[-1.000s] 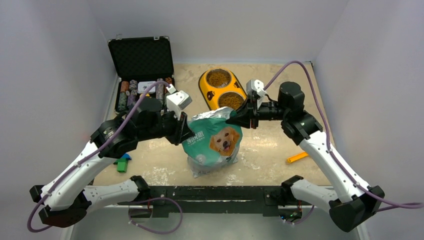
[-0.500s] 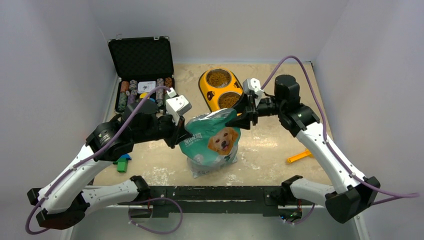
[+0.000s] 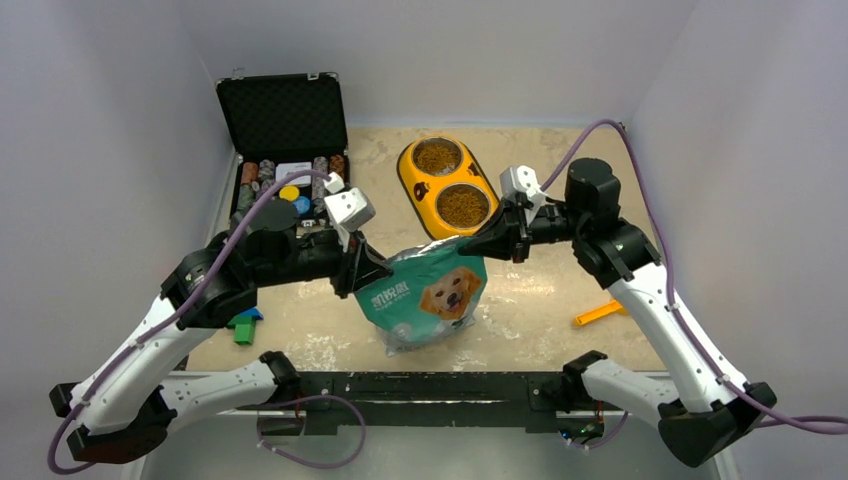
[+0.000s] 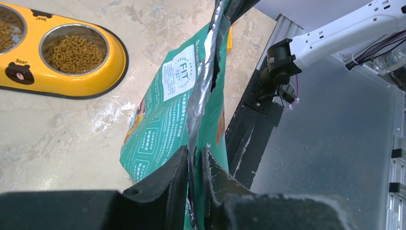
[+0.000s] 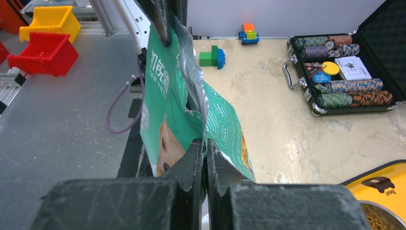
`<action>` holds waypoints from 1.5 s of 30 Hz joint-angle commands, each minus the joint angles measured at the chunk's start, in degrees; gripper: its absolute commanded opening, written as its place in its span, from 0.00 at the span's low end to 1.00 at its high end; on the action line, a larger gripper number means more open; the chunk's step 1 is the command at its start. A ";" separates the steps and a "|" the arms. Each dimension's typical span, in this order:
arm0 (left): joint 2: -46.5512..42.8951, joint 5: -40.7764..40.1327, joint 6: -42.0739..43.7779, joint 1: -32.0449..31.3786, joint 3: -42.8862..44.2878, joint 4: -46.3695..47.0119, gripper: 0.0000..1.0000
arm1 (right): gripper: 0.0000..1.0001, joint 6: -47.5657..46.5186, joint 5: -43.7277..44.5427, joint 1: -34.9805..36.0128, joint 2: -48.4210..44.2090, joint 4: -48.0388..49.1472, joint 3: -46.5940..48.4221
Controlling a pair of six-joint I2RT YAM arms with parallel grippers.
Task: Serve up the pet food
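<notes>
Two bowls of the yellow feeder already hold pet food, so your serving looks nearly done. Your left hand and right hand each pinch the top edge of the pouch, which stands on the worktop.

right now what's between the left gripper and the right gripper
The teal pet food pouch: its top edge stretches from the left gripper to the right gripper, each pinching one end. The top view shows it.

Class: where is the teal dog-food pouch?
Top view: teal foil pouch is mid-table, before the yellow double-bowl feeder, top pinched by left tool and right tool.
</notes>
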 commanded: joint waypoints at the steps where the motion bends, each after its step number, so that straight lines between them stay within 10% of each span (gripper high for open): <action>1: 0.55 3.71 0.27 0.12 0.47 1.40 0.20 | 0.00 -1.13 1.61 -0.38 -3.22 1.09 0.02; 7: -0.45 6.12 0.08 0.12 -1.72 -2.43 0.44 | 0.17 1.35 -1.05 -0.19 -1.63 2.53 0.63; 11: 0.37 5.78 -0.36 0.08 -1.93 -4.33 0.29 | 0.20 3.72 -2.31 0.06 -0.81 5.66 0.09; 14: 0.07 2.86 0.74 0.12 -0.78 -5.29 0.16 | 0.00 5.02 -0.26 -0.11 -1.13 7.67 0.04; 20: -1.01 -19.56 5.87 0.12 4.44 -8.53 0.00 | 0.00 10.32 17.06 -6.77 -3.88 7.72 -0.49; 26: -0.08 -4.24 11.99 0.32 2.64 -0.39 0.00 | 0.00 -2.78 6.17 -4.22 -1.89 -3.71 2.93; 36: 2.27 0.46 13.02 0.99 4.31 -0.22 0.00 | 0.62 -18.71 21.87 12.41 3.53 -18.61 13.19; 45: 2.93 -0.71 8.11 0.88 3.94 -1.67 0.13 | 0.32 -29.56 55.18 26.27 10.52 -28.60 22.71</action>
